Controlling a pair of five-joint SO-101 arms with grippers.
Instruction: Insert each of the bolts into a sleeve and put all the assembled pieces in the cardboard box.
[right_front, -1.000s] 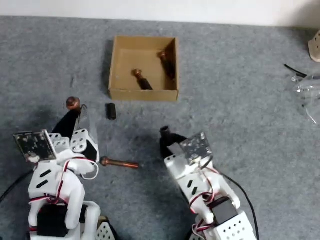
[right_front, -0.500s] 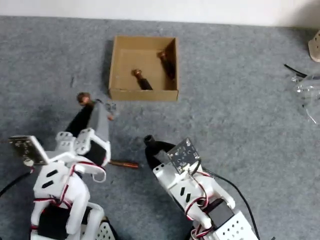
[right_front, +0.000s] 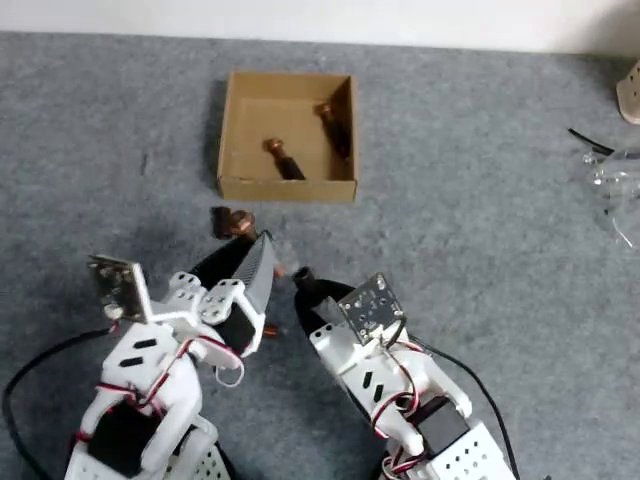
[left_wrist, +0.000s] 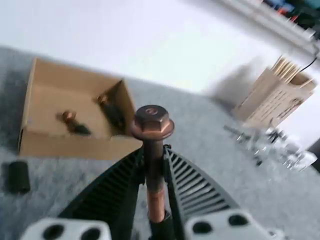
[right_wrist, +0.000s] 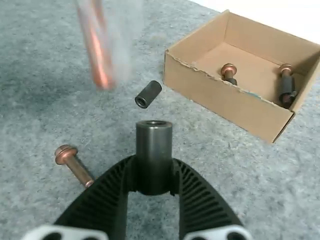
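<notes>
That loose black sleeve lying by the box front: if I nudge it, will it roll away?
The loose sleeve lies on its side and is round, so it could roll sideways, though the rough grey carpet should probably damp that. It looks like a rigid tube, likely stiff under a pinch.

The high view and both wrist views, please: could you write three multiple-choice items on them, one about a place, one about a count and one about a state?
1. Where does the loose sleeve lie?
A in the cardboard box
B beside the right arm's base
C on the carpet before the box

2. How many assembled pieces are in the box?
A two
B three
C none

3. The left arm's jaws are:
A open
B shut on a bolt
C shut on a sleeve

Answers:
1 C, it lies on the carpet near the box's front wall.
2 A, two sleeved bolts lie inside.
3 B, the jaws clamp the copper bolt's shank.
</notes>
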